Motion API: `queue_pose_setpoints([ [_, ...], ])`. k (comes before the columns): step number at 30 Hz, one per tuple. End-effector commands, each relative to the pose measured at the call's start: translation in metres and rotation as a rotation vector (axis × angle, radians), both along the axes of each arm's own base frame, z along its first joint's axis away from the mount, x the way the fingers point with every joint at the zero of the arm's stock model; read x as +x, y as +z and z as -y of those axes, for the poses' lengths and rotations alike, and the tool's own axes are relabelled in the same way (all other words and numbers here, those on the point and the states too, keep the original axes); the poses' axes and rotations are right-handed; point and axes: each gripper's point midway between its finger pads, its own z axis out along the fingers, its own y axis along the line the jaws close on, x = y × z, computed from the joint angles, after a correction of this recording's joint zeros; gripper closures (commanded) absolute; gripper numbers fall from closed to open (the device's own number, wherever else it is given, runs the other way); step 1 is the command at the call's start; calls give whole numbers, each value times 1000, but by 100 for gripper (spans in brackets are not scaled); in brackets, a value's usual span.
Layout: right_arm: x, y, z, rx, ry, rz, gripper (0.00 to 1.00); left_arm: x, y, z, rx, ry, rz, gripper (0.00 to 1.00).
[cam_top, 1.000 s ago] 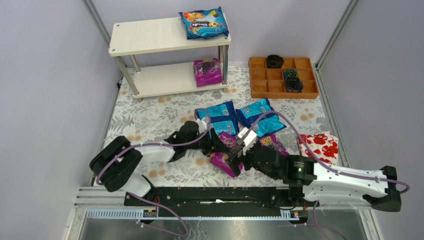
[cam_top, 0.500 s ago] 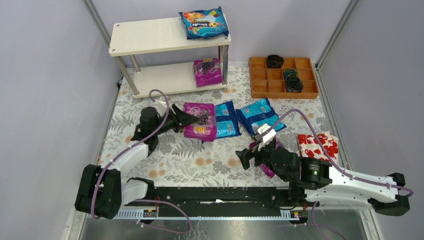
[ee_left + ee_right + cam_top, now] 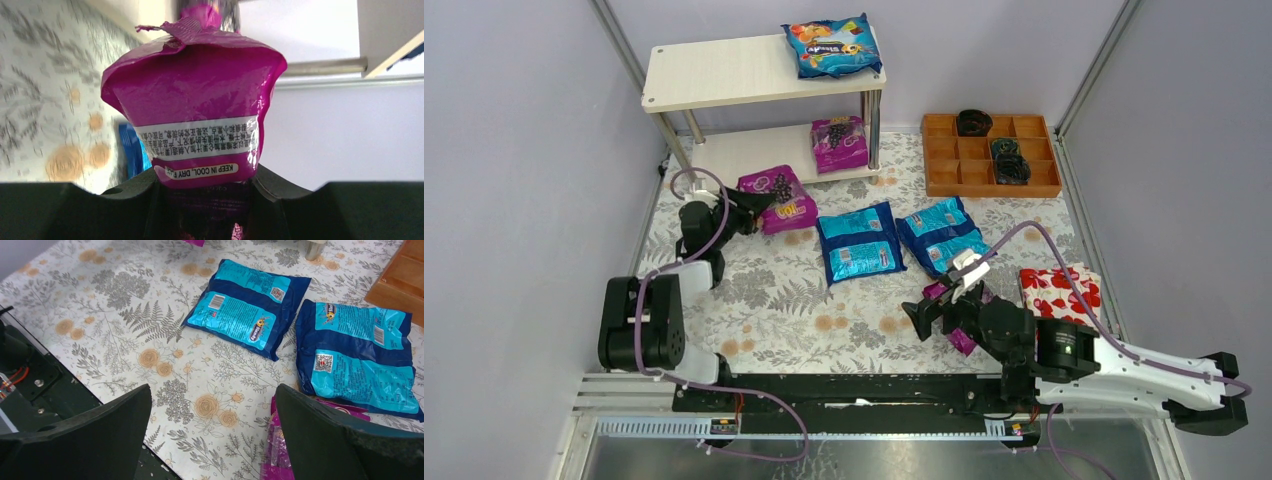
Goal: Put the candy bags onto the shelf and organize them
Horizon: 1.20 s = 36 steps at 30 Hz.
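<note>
While two glossy candy bags (image 3: 832, 47) sit on the pale wood-grain shelf (image 3: 714, 72), your left claw (image 3: 759, 208) pinches a purple bag (image 3: 779, 195); right claw (image 3: 930, 312) gapes empty; three await.

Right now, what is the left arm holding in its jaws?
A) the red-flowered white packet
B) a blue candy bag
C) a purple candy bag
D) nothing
C: the left wrist view shows the left jaws clamped on a purple bag near the shelf.

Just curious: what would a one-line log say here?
left gripper: shut on purple bag | right gripper: open, empty | shelf: blue bag above, grape bag below
</note>
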Motion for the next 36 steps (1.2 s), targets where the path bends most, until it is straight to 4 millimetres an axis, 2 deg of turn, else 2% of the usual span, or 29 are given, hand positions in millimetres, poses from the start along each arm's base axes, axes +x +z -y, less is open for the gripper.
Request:
queue_pose_setpoints([
  [1,-1,8,6,65,-18,-2,0,47,76,-30,44,165,328,55],
  [12,-3,5,13,75,-22,-16,0,120,76,-37,14,182,401,56],
  [20,-2,2,12,49,-29,-19,0,158,62,-38,79,181,392,57],
  [25,-2,-1,6,34,-20,-26,0,177,57,-33,109,172,386,56],
  [32,-1,-3,2,18,-20,-31,0,193,36,-26,101,144,338,53],
  [34,-1,-3,1,18,-19,-31,0,195,32,-25,98,131,319,48],
  [36,-2,-2,1,19,-18,-32,0,197,27,-27,133,140,282,39],
])
